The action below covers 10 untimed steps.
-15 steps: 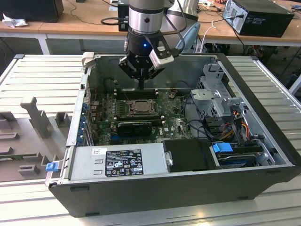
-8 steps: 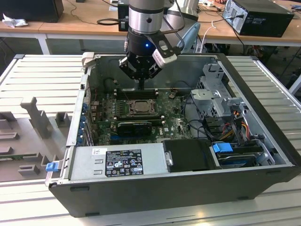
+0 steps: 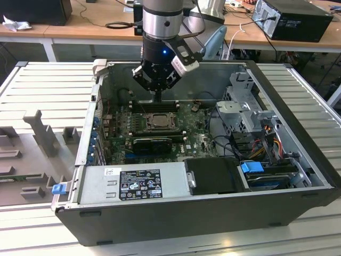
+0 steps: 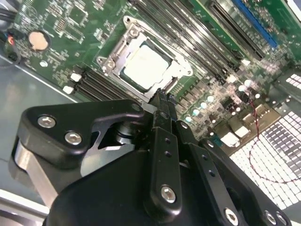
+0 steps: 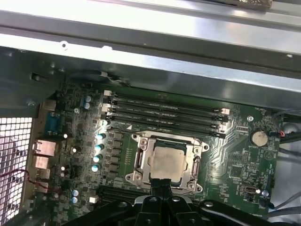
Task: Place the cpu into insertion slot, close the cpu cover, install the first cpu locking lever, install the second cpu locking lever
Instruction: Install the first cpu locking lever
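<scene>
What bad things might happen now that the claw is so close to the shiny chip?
1. The claw has its tips together in the air a little above the cpu cover. If it slips, it might scratch the cpu or the green motherboard.
2. The memory slots lie close beside the cover, so a sideways move may bump them.
</scene>
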Motion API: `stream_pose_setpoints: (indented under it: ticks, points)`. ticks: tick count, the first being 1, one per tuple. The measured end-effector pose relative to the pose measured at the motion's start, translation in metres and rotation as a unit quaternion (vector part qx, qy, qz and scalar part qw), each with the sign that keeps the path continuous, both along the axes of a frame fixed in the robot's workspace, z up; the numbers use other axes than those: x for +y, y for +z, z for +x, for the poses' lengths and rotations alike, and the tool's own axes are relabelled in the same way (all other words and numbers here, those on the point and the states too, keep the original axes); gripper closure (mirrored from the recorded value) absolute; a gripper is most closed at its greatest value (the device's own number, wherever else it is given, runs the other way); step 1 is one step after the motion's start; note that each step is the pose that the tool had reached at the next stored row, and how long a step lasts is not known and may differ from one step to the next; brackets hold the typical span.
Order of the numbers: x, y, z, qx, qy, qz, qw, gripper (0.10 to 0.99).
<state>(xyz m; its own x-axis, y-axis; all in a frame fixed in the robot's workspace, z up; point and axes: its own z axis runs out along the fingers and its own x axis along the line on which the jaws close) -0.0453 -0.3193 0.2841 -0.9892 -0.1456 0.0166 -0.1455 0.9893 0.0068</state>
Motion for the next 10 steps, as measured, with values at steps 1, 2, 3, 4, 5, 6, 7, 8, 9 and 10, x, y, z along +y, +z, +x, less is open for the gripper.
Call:
stream_pose_setpoints:
  ticks: [1,2,3,4,5,6,7,8,9,10]
  points:
    - [0.0001,-0.0005,-0.0009,0.0000,-0.002,0.0001,1.0000,0.980]
    - [0.0002,-0.0012,-0.0018,0.0000,-0.007,0.0000,1.0000,0.980]
    - [0.0002,-0.0018,-0.0020,0.0000,-0.011,-0.0001,0.9999,0.980]
    - [0.0003,-0.0025,-0.0022,0.0000,-0.015,0.0000,0.9999,0.980]
    - [0.0003,-0.0036,-0.0024,0.0000,-0.021,-0.0001,0.9998,0.980]
    - [0.0004,-0.0043,-0.0030,0.0000,-0.024,0.0000,0.9997,0.980]
    - [0.0003,-0.0049,-0.0053,0.0001,-0.025,0.0003,0.9997,0.980]
    - [0.0003,-0.0056,-0.0076,0.0001,-0.025,0.0008,0.9997,0.980]
    - [0.0003,-0.0070,-0.0132,0.0001,-0.025,0.0014,0.9997,0.980]
    - [0.0003,-0.0080,-0.0181,0.0001,-0.026,0.0016,0.9997,0.980]
